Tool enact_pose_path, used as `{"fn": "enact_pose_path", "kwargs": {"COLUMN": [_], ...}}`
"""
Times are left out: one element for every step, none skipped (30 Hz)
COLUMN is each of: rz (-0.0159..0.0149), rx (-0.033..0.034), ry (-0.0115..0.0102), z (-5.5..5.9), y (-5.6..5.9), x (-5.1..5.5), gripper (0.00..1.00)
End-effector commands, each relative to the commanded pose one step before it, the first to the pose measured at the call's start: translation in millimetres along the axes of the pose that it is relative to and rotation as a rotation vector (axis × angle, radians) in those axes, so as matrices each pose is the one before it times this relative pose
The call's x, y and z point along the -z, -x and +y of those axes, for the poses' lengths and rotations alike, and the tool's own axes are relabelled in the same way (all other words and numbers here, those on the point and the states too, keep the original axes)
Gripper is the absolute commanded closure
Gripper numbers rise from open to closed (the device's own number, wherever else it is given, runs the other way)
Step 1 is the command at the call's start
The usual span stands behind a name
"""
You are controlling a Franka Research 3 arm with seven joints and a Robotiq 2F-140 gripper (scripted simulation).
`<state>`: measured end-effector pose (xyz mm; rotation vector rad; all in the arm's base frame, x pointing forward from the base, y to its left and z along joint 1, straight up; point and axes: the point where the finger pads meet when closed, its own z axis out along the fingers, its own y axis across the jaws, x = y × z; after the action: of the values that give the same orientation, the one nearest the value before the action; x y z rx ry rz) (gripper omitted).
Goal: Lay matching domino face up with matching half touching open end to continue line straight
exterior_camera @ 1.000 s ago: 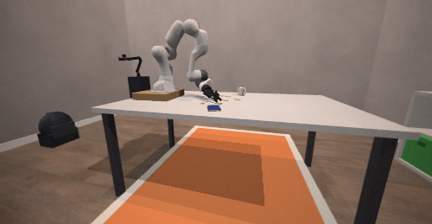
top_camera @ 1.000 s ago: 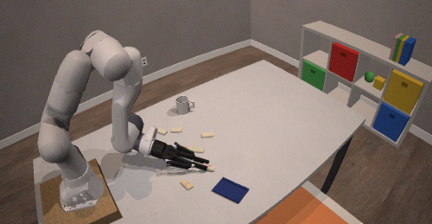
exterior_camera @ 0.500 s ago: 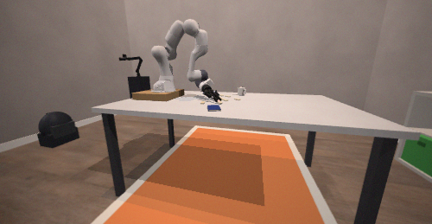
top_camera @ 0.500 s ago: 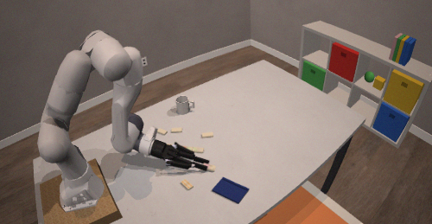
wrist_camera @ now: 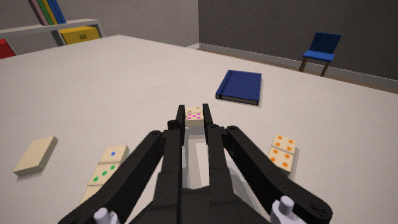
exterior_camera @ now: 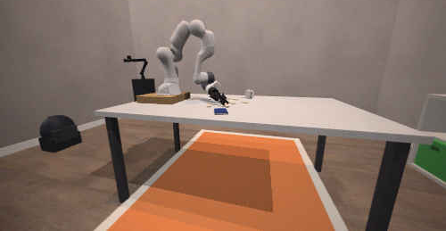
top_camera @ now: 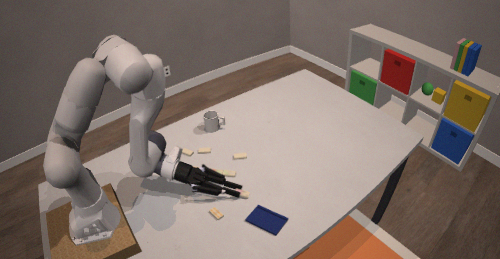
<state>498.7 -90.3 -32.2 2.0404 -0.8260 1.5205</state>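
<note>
My gripper (top_camera: 241, 190) (wrist_camera: 194, 112) is shut on a domino (top_camera: 244, 195) (wrist_camera: 194, 117), pinched between its fingertips low over the table. Its visible face has several pink dots on the near half and small dark dots on the far half. The line's end domino (top_camera: 229, 173) (wrist_camera: 108, 165) lies face up, with one blue dot on its outer half and three green dots inward; the rest is partly hidden by the gripper. A face-up domino (top_camera: 216, 213) (wrist_camera: 283, 150) has orange dots on both halves. A blank-backed domino (top_camera: 240, 156) (wrist_camera: 37, 156) lies apart from the line.
Two more dominoes (top_camera: 187, 152) (top_camera: 204, 150) lie behind the gripper, their faces too small to read. A dark blue book (top_camera: 267, 220) (exterior_camera: 220, 111) (wrist_camera: 240, 87) lies beyond the fingertips. A grey mug (top_camera: 211, 121) (exterior_camera: 249, 94) stands toward the table's back.
</note>
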Motion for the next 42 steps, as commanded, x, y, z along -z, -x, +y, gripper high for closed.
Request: {"fn": "enact_pose_path", "kwargs": {"rz": [0.00277, 0.0, 0.0, 0.0, 0.0, 0.0, 0.0, 0.0, 0.0, 0.0, 0.0, 0.0, 0.0, 0.0, 0.0, 0.0, 0.0, 0.0, 0.0, 0.0, 0.0, 0.0, 0.0, 0.0, 0.0, 0.0, 0.0, 0.0, 0.0, 0.0, 0.0, 0.0, 0.0, 0.0, 0.0, 0.0, 0.0, 0.0, 0.0, 0.0, 0.0, 0.0], "rx": [-0.00385, 0.0, 0.0, 0.0, 0.0, 0.0, 0.0, 0.0, 0.0, 0.0, 0.0, 0.0, 0.0, 0.0, 0.0, 0.0, 0.0, 0.0, 0.0, 0.0, 0.0, 0.0, 0.0, 0.0, 0.0, 0.0, 0.0, 0.0, 0.0, 0.0, 0.0, 0.0, 0.0, 0.0, 0.0, 0.0, 0.0, 0.0, 0.0, 0.0, 0.0, 0.0], "ry": [-0.00203, 0.0, 0.0, 0.0, 0.0, 0.0, 0.0, 0.0, 0.0, 0.0, 0.0, 0.0, 0.0, 0.0, 0.0, 0.0, 0.0, 0.0, 0.0, 0.0, 0.0, 0.0, 0.0, 0.0, 0.0, 0.0, 0.0, 0.0, 0.0, 0.0, 0.0, 0.0, 0.0, 0.0, 0.0, 0.0, 0.0, 0.0, 0.0, 0.0, 0.0, 0.0], "z": [-0.71, 0.0, 0.0, 0.0, 0.0, 0.0, 0.0, 0.0, 0.0, 0.0, 0.0, 0.0, 0.0, 0.0, 0.0, 0.0, 0.0, 0.0, 0.0, 0.0, 0.0, 0.0, 0.0, 0.0, 0.0, 0.0, 0.0, 0.0, 0.0, 0.0, 0.0, 0.0, 0.0, 0.0, 0.0, 0.0, 0.0, 0.0, 0.0, 0.0, 0.0, 0.0], "y": [-0.44, 0.0, 0.0, 0.0, 0.0, 0.0, 0.0, 0.0, 0.0, 0.0, 0.0, 0.0, 0.0, 0.0, 0.0, 0.0, 0.0, 0.0, 0.0, 0.0, 0.0, 0.0, 0.0, 0.0, 0.0, 0.0, 0.0, 0.0, 0.0, 0.0, 0.0, 0.0, 0.0, 0.0, 0.0, 0.0, 0.0, 0.0, 0.0, 0.0, 0.0, 0.0], "x": [-1.03, 0.0, 0.0, 0.0, 0.0, 0.0, 0.0, 0.0, 0.0, 0.0, 0.0, 0.0, 0.0, 0.0, 0.0, 0.0, 0.0, 0.0, 0.0, 0.0, 0.0, 0.0, 0.0, 0.0, 0.0, 0.0, 0.0, 0.0, 0.0, 0.0, 0.0, 0.0, 0.0, 0.0, 0.0, 0.0, 0.0, 0.0, 0.0, 0.0, 0.0, 0.0], "gripper": [0.78, 0.78, 0.78, 0.78, 0.78, 0.78, 0.78, 0.67, 0.67, 0.67, 0.67, 0.67, 0.67, 0.67, 0.67, 0.67, 0.67, 0.67, 0.67, 0.67, 0.67, 0.67, 0.67, 0.67, 0.67, 0.67, 0.67, 0.67, 0.67, 0.67, 0.67, 0.67, 0.67, 0.67, 0.67, 0.67, 0.67, 0.67, 0.67, 0.67, 0.67, 0.67]}}
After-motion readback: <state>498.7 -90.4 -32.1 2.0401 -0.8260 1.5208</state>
